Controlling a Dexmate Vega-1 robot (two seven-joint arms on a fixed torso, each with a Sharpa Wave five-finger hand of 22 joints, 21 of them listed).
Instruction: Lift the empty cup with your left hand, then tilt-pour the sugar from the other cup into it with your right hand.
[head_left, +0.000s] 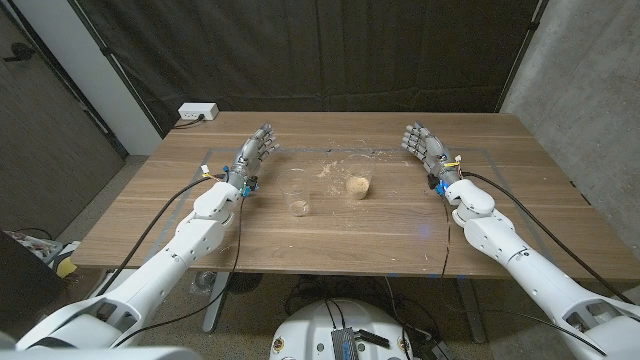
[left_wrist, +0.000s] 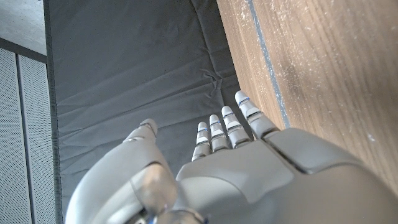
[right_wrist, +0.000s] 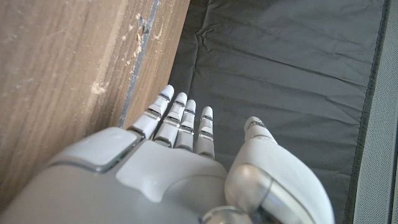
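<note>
Firstly, from the head view we see the clear empty plastic cup (head_left: 299, 203) and the clear plastic cup with brown sugar (head_left: 359, 186) near each other at the middle of the wooden table (head_left: 150, 215), with the grey left hand (head_left: 255, 150) and grey right hand (head_left: 423, 145) well apart at the sides. Next, the left wrist view shows the left hand (left_wrist: 236, 168) holding nothing, fingers straight, thumb apart. Lastly, in the right wrist view the right hand (right_wrist: 186, 162) is the same, beside the table edge (right_wrist: 146, 50).

A white power strip (head_left: 197, 113) lies at the wooden table's (head_left: 330, 245) ten o'clock corner, before a dark curtain (head_left: 330, 50).
</note>
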